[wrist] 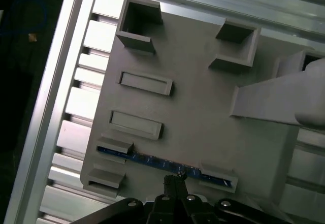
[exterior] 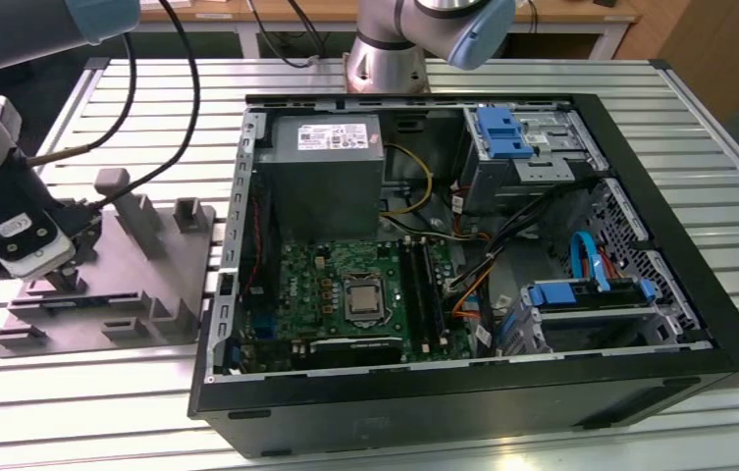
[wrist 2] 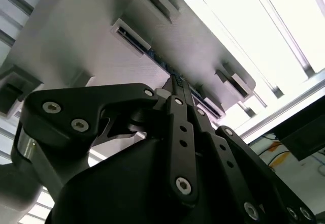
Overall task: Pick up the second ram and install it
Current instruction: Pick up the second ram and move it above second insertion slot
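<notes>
Hand: the hand (wrist: 175, 179) is low over the grey fixture block (wrist: 203, 107), its two dark fingers (wrist 2: 179, 113) drawn close together. Their tips meet on the upper edge of the second ram (wrist: 147, 159), and they look to be pinching it near the middle of its length.
Second ram: a thin dark strip with a bluish edge. It stands on edge in a slotted holder at one border of the fixture block, with its two ends seated in small grey brackets.
Fixture block: a flat grey plate with raised posts and several empty rectangular pockets. In the exterior view the hand (exterior: 62, 270) hangs over it, at the side of the fixture block (exterior: 146, 265) farther from the case.
Bench: a slatted metal bench (exterior: 683, 128) carries both the block and the computer.
Computer case: the open black computer case (exterior: 474, 392) lies on its side, just beside the block toward the exterior view's right.
Inside the case: the green motherboard (exterior: 317, 285) has long black memory slots (exterior: 419, 294) beside the processor socket (exterior: 364, 299). A grey power supply (exterior: 330, 177) sits beyond the board, and blue drive brackets (exterior: 501, 123) are further toward the exterior view's right.
</notes>
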`<action>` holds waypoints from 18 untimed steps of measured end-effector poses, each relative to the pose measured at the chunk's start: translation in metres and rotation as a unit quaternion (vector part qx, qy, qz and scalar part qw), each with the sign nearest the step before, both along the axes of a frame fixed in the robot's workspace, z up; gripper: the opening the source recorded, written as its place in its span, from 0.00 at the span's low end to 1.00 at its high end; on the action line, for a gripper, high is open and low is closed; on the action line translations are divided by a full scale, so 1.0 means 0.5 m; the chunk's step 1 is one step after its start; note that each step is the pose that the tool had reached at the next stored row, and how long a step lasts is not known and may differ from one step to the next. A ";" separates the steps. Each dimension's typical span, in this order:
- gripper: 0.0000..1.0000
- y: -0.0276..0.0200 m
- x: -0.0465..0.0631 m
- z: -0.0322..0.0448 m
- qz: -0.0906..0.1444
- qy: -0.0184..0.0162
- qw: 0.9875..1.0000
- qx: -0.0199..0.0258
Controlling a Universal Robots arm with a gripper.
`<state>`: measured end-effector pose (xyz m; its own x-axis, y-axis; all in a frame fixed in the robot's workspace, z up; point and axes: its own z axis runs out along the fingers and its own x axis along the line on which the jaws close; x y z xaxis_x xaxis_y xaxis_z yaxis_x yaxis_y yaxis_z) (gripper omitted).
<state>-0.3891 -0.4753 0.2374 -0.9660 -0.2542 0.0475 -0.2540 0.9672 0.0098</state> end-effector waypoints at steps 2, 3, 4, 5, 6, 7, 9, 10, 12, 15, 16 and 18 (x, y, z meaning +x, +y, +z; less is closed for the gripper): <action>0.11 0.0000 0.000 0.000 0.014 0.000 1.000 0.000; 0.11 0.0000 0.000 0.000 0.020 0.000 1.000 0.000; 0.11 0.0000 0.000 0.000 0.026 0.000 1.000 0.000; 0.11 0.0000 0.000 0.000 0.032 0.000 1.000 0.000; 0.11 0.0000 0.000 0.000 0.037 0.000 0.999 0.000; 0.11 0.0000 0.000 0.000 0.042 0.000 0.999 0.000; 0.11 0.0000 0.000 0.000 0.053 0.000 0.999 0.000; 0.11 0.0000 0.000 0.000 0.057 0.000 0.998 0.000; 0.11 0.0000 0.000 0.000 0.067 0.000 0.998 0.000; 0.11 0.0000 0.000 0.000 0.079 0.000 0.997 0.000; 0.11 0.0000 0.000 0.000 0.084 0.000 0.996 0.000; 0.11 0.0000 0.000 0.000 0.093 0.000 0.996 0.000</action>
<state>-0.3891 -0.4753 0.2374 -0.9021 -0.4290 0.0475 -0.4290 0.9032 0.0098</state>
